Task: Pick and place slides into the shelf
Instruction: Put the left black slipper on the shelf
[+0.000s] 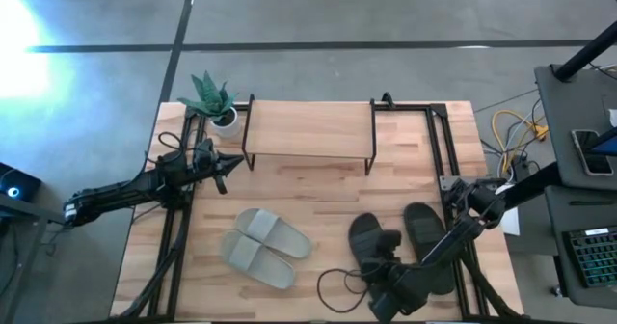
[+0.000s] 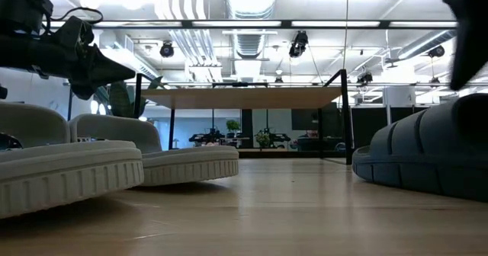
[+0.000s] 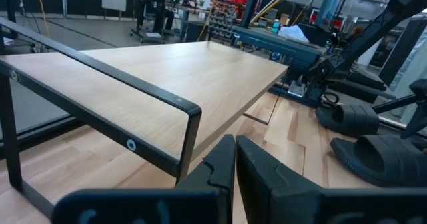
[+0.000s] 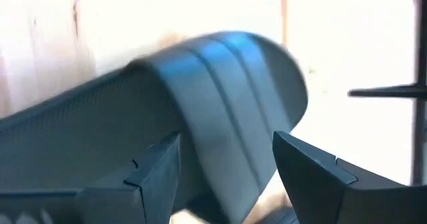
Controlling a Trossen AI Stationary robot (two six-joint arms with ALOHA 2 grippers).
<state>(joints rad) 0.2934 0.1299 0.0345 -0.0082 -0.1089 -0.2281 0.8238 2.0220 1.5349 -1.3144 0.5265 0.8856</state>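
The shelf stands at the table's far middle; its top board also shows in the left wrist view and the low view. The grey slides lie side by side on the table at near left. The black slides lie at near right, one under my right gripper and one beside it. My right gripper is open. Its fingers stand on either side of the black slide's strap, above it. My left gripper is shut and empty, raised by the shelf's left end.
A small potted plant stands at the shelf's far left corner. Black metal frames run along both table sides. A dark cable loops from my right arm near the table's front edge.
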